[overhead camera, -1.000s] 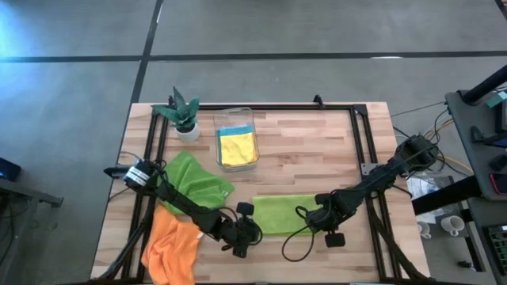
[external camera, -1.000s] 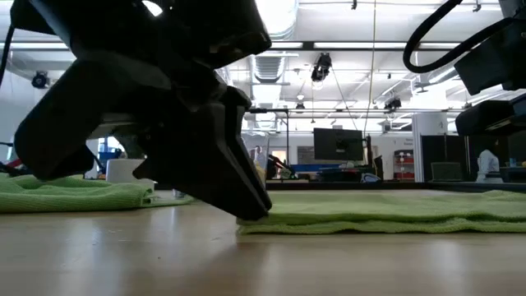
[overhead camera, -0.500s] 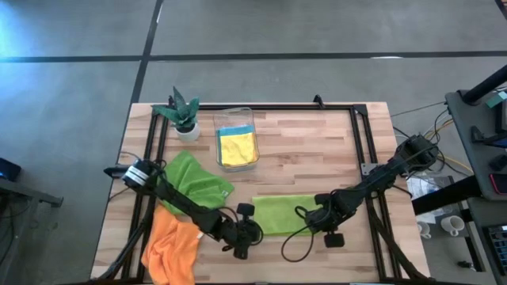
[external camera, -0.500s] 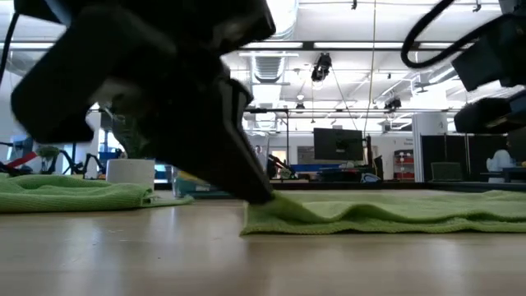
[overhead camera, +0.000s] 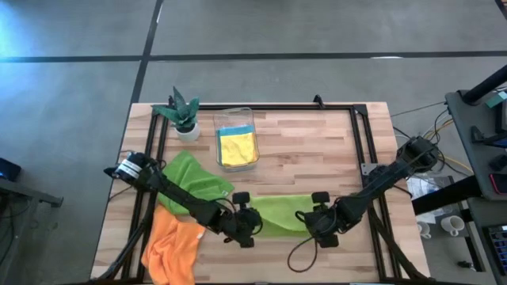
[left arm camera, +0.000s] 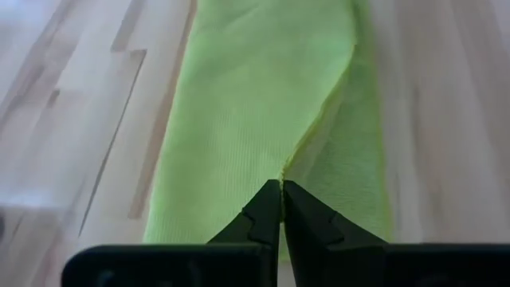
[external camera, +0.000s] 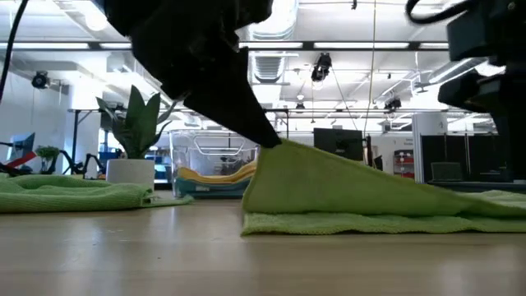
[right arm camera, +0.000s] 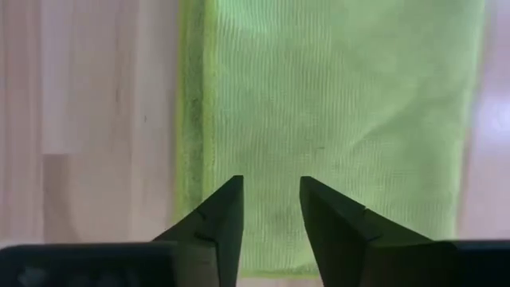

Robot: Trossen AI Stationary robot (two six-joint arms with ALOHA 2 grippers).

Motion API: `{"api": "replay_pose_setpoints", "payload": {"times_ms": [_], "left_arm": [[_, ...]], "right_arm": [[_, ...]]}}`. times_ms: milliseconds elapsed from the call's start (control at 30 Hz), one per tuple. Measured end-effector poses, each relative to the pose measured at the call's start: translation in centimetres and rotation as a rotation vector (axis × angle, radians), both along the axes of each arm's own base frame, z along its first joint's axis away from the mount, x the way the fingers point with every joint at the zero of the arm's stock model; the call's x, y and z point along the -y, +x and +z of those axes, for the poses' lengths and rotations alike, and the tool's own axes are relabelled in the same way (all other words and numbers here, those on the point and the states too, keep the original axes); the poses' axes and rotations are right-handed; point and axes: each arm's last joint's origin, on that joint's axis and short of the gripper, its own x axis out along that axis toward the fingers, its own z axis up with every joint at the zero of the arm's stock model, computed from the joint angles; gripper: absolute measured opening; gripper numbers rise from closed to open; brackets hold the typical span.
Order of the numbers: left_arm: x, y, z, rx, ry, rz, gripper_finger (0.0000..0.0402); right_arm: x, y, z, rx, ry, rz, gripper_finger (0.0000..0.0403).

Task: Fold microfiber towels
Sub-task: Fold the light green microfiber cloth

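Note:
A lime green towel [overhead camera: 281,214], folded into a strip, lies near the table's front edge between my two grippers. My left gripper [overhead camera: 247,226] is shut on its left end, which stands lifted into a tent [external camera: 329,177]. My right gripper [right arm camera: 271,195] is open and points down over the towel's right end [overhead camera: 305,215]; whether its fingers touch the cloth, I cannot tell. A darker green towel [overhead camera: 194,178] and an orange towel [overhead camera: 170,245] lie rumpled at the left. Yellow and blue towels [overhead camera: 236,146] lie in a clear bin. My left gripper pinches a hemmed edge of the towel's upper layer [left arm camera: 282,169] between its two fingertips, at the left end. The fingers slant down from the table's left. That layer slopes taut from the pinch [external camera: 275,146] down to the right, while the layer beneath [external camera: 345,222] stays on the table.
A small potted plant [overhead camera: 182,115] stands at the far left, next to the clear bin [overhead camera: 235,119]. A black frame rail [overhead camera: 341,107] runs along the far and side edges. Bare wood lies at the far right [overhead camera: 317,150].
My left gripper has risen with the lime towel's left end: flat on the table a second ago, that end now stands as a tent with its lower layer still down. My right gripper has shifted a little over the towel's right end.

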Motion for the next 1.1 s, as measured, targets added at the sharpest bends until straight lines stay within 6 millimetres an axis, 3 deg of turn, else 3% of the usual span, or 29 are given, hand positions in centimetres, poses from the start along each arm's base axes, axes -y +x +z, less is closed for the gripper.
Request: {"api": "replay_pose_setpoints", "payload": {"times_ms": [400,600,833,1100], "left_arm": [[-1.6,-0.2,-1.0,-0.034,-0.042,0.127,0.0],[-1.7,-0.2,-1.1,-0.037,-0.042,0.126,0.0],[-1.7,-0.3,-1.2,-0.044,-0.039,0.124,0.0],[-1.7,-0.3,-1.2,-0.047,-0.039,0.122,0.0]], "right_arm": [[-1.4,0.0,-1.4,0.035,-0.01,-0.092,0.0189],[-1.4,0.0,-2.0,0.002,-0.009,-0.108,0.019],[-0.9,-0.7,-2.2,-0.065,-0.059,-0.15,0.0155],[-0.7,-1.1,-2.4,-0.107,-0.055,-0.148,0.0068]]}}
